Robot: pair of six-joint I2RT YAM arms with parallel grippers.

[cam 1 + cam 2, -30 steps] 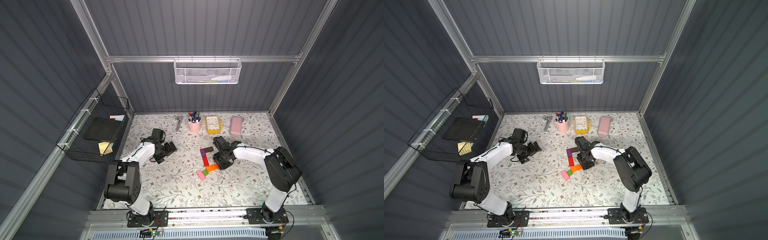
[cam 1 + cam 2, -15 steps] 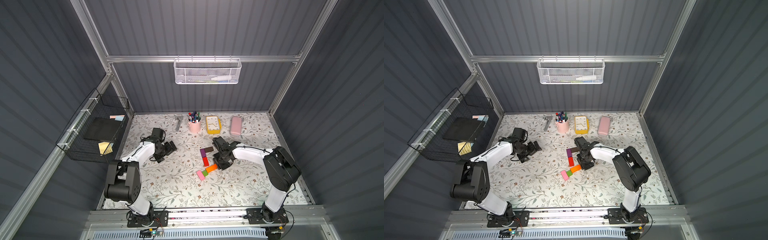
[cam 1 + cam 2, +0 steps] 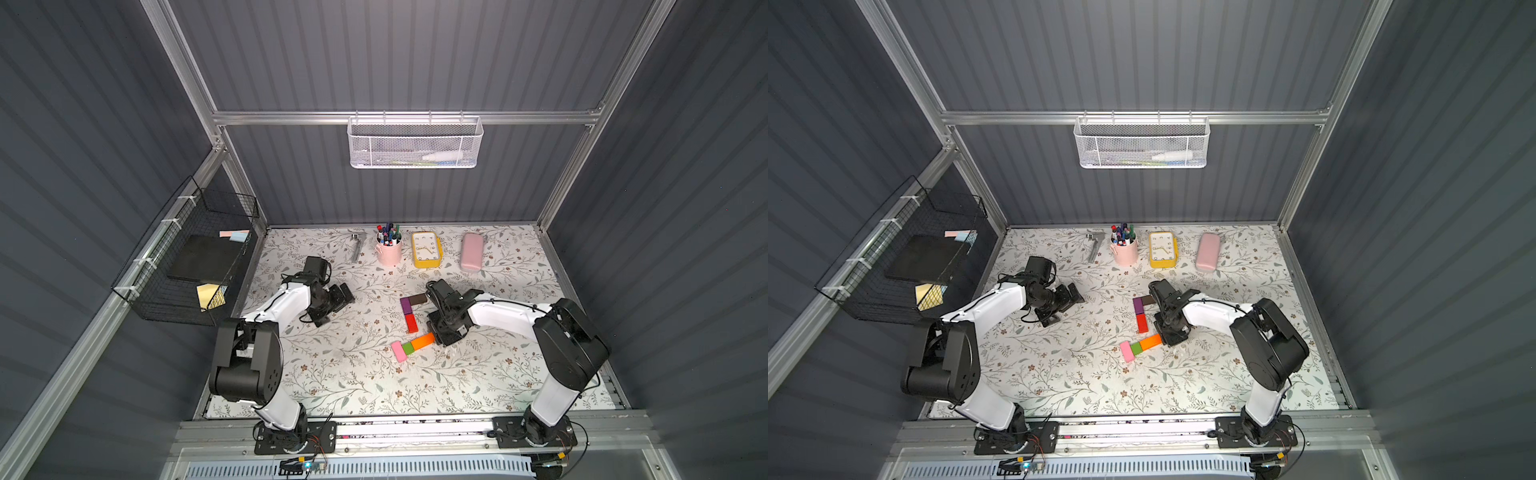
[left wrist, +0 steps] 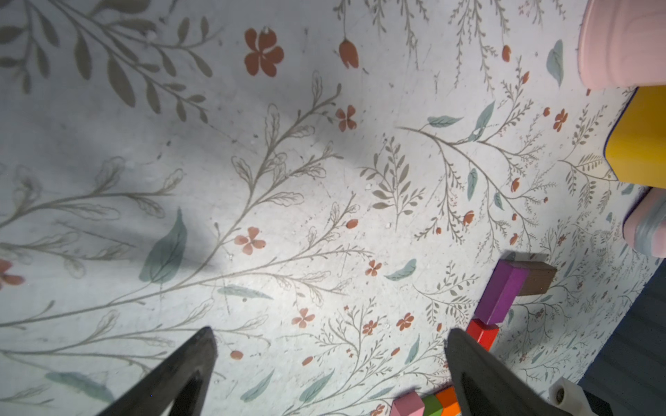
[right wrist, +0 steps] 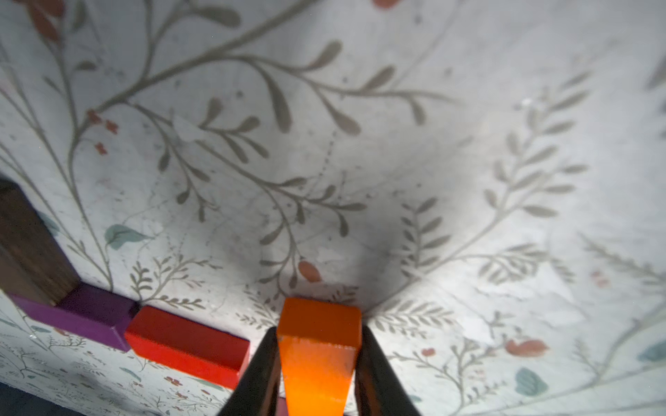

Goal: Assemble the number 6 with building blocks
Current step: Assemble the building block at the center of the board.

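Right jaws closed, clamping orange block

Orange block end hidden under right tool.

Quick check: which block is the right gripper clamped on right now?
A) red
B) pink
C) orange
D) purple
C: in the right wrist view the right gripper is shut on the orange block, its jaws pressed against both sides.
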